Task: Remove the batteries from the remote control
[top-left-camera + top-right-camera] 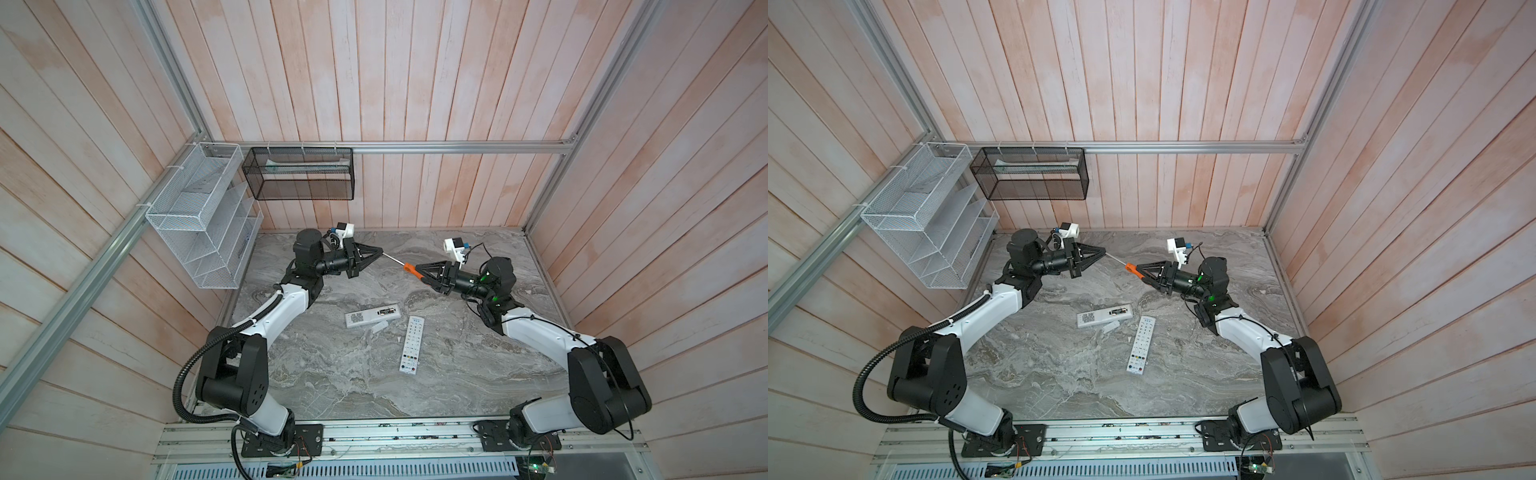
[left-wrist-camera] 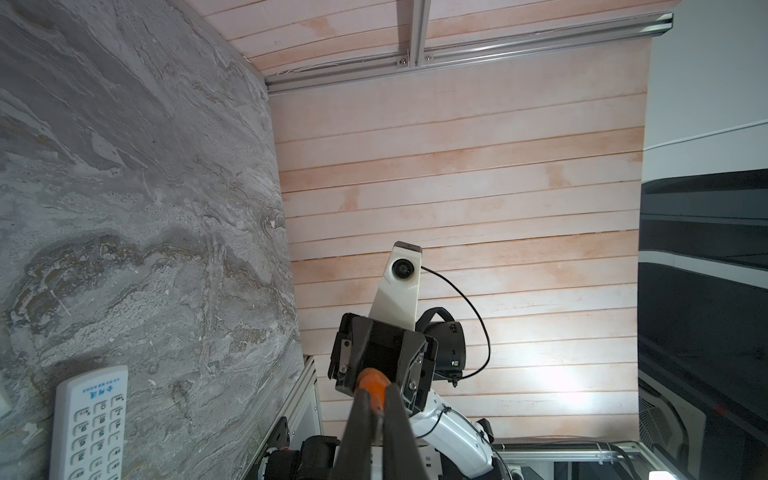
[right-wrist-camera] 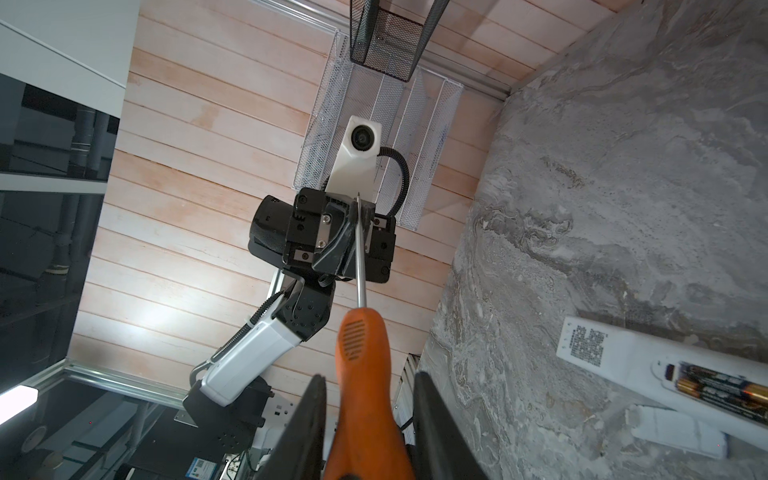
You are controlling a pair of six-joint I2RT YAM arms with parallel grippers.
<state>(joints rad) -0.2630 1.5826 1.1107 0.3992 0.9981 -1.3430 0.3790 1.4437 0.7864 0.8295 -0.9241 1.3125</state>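
A white remote control (image 1: 361, 319) (image 1: 1094, 318) lies face down on the marble table. Its compartment is uncovered, with the batteries (image 1: 385, 310) (image 1: 1118, 310) (image 3: 715, 388) inside. Its loose cover (image 1: 379, 326) (image 3: 677, 430) rests beside it. High above the table an orange-handled screwdriver (image 1: 408, 267) (image 1: 1130, 267) (image 3: 365, 374) spans both arms. My left gripper (image 1: 380, 250) (image 1: 1103, 250) (image 2: 377, 388) is shut on its metal shaft. My right gripper (image 1: 419, 272) (image 1: 1140, 272) (image 3: 368, 380) is closing on the handle. Slim gaps show beside the handle at the fingertips.
A second white remote (image 1: 411, 344) (image 1: 1141, 345) (image 2: 89, 424) lies face up just right of the first. On the walls at the back left hang a white wire rack (image 1: 199, 216) and a black mesh basket (image 1: 299, 174). Wooden walls enclose the table.
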